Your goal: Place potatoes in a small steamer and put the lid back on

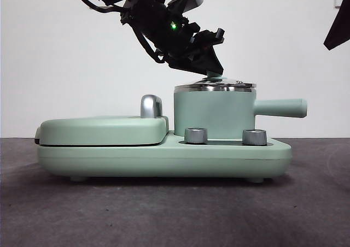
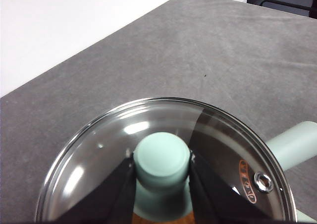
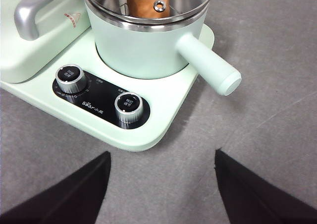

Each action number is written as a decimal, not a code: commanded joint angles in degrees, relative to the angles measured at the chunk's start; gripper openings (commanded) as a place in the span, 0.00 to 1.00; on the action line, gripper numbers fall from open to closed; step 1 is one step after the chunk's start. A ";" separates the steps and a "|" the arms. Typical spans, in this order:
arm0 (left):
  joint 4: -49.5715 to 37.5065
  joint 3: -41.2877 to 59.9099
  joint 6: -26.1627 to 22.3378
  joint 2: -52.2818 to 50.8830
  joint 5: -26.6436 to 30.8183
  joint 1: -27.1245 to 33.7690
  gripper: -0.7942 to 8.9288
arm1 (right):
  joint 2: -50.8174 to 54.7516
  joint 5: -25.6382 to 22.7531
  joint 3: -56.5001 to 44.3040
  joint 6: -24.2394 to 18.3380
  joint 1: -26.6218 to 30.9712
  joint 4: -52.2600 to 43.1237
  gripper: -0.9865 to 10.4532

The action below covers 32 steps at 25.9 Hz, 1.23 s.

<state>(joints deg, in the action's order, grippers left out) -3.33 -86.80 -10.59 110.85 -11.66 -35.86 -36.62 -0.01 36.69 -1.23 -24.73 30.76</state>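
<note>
The mint green small steamer (image 1: 213,115) stands on the right half of its base, side handle (image 1: 281,108) pointing right. The glass lid (image 1: 216,85) lies on its steel rim. My left gripper (image 1: 212,72) comes down from the upper left and is shut on the lid's green knob (image 2: 162,158); in the left wrist view my left gripper (image 2: 162,177) has a jaw on each side of the knob. The orange-brown potato (image 3: 143,0) shows inside the steamer (image 3: 148,45) through the lid's glass (image 2: 94,154). My right gripper (image 3: 162,153) is open and empty, above the table in front of the base.
The green base (image 1: 164,158) carries a flat hinged grill cover (image 1: 104,129) with a steel handle (image 1: 151,106) on its left half. Two steel dials (image 3: 72,78) (image 3: 128,106) sit at the base's front. The waiting right arm (image 1: 339,25) shows at the top right corner.
</note>
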 commanded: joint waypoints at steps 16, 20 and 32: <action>3.87 -1.77 -5.44 0.90 2.73 -1.31 0.09 | -0.33 -0.07 -0.02 0.61 -0.37 -0.22 0.37; 4.17 -1.77 -5.18 0.90 2.67 -1.51 0.09 | -0.33 -0.07 -0.02 0.61 -0.37 -0.15 0.37; 10.27 -4.59 -5.01 0.81 2.67 -1.77 0.09 | -0.33 -0.04 -0.02 0.63 -0.37 0.66 0.37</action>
<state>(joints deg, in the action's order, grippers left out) 5.15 -90.30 -14.39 110.52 -9.06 -37.04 -36.62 -0.01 36.67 -1.23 -24.73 31.73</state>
